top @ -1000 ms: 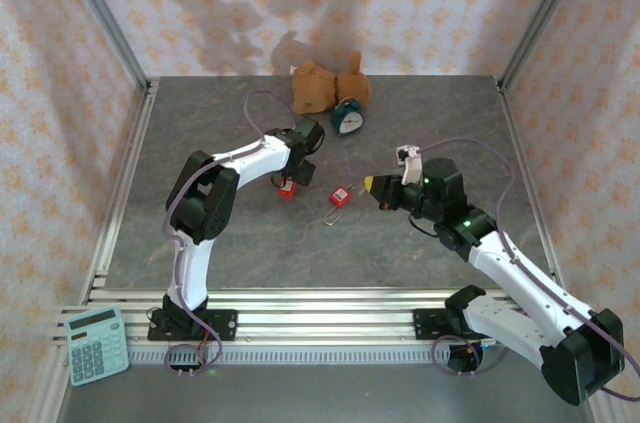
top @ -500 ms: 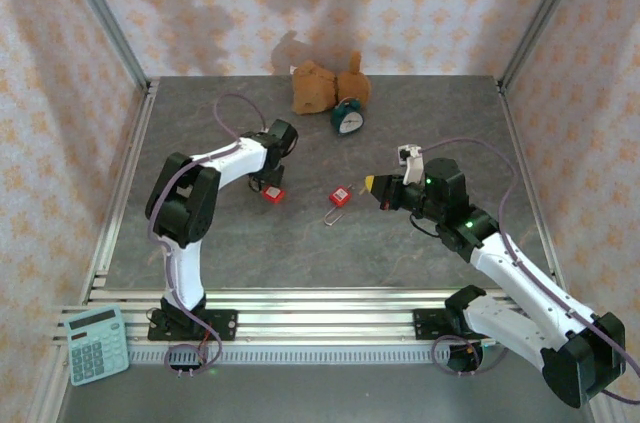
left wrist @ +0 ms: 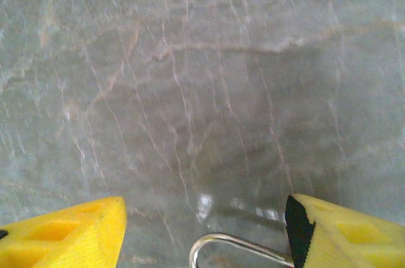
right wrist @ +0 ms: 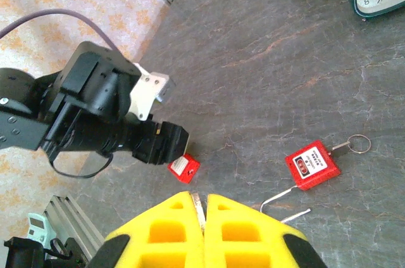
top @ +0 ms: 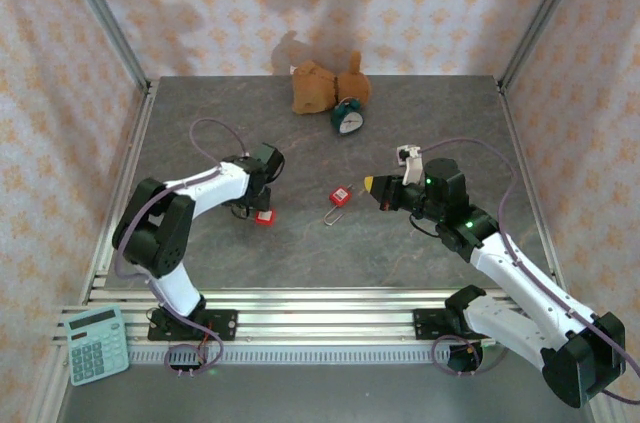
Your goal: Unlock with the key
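Top external: left arm (top: 205, 186) folded low, right end effector (top: 370, 184) pinching key (right wrist: 199, 207)

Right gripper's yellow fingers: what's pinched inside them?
A thin pale metal key pokes out of the shut right gripper, between its yellow fingers. The fingers cover its gripped part, so that can't be seen.

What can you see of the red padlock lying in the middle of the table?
The padlock is a small, squarish red body, plastic by its look, with a white label on top. It lies flat on the grey table, touched by nothing else. A thin metal shackle juts from one end, apparently open, one leg free; a short stem with a ring leaves the other end.
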### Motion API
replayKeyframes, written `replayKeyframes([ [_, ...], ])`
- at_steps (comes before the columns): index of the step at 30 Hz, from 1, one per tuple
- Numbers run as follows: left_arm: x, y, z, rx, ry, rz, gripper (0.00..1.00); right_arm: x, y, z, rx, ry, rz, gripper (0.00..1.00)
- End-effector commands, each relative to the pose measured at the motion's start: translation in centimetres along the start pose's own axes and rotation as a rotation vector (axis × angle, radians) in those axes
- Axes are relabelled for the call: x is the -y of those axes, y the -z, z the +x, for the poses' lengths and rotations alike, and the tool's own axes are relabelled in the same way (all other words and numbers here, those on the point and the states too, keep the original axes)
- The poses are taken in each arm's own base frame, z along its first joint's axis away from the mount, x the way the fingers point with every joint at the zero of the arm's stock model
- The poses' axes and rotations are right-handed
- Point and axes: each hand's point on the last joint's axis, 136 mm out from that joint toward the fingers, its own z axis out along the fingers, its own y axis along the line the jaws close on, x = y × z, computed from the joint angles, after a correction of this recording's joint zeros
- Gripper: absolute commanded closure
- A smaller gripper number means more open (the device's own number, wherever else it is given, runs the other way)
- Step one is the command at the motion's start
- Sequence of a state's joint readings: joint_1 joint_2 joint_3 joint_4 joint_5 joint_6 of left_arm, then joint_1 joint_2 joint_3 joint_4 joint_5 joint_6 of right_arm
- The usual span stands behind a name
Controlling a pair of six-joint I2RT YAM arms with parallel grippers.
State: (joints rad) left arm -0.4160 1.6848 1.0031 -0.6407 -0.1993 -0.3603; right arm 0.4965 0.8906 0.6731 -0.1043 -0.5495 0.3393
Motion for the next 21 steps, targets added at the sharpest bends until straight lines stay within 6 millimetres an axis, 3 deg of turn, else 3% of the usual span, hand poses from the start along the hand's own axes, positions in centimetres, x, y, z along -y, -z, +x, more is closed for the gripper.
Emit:
replayKeyframes([
  [1,-0.8,1.2,1.3,-0.001,0.054,0.008,0.31,-2.1,0.7,-2.2,0.069,0.032,-0.061,0.96],
  [6,-0.9,2.3,2.7,0.003,0.062,0.041,0.31,-2.1,0.7,-2.3,0.074,0.03,-0.066,0.96],
  [13,0.3,6.2,4.3,0.06,-0.012,0.057,0.32,-1.9,0.7,-2.4,0.08,0.024,-0.057,0.96],
  [21,0.9,4.4,7.2,0.004,-0.05,0.02,0.33,-2.0,0.3,-2.5,0.072,0.023,-0.059,0.96],
])
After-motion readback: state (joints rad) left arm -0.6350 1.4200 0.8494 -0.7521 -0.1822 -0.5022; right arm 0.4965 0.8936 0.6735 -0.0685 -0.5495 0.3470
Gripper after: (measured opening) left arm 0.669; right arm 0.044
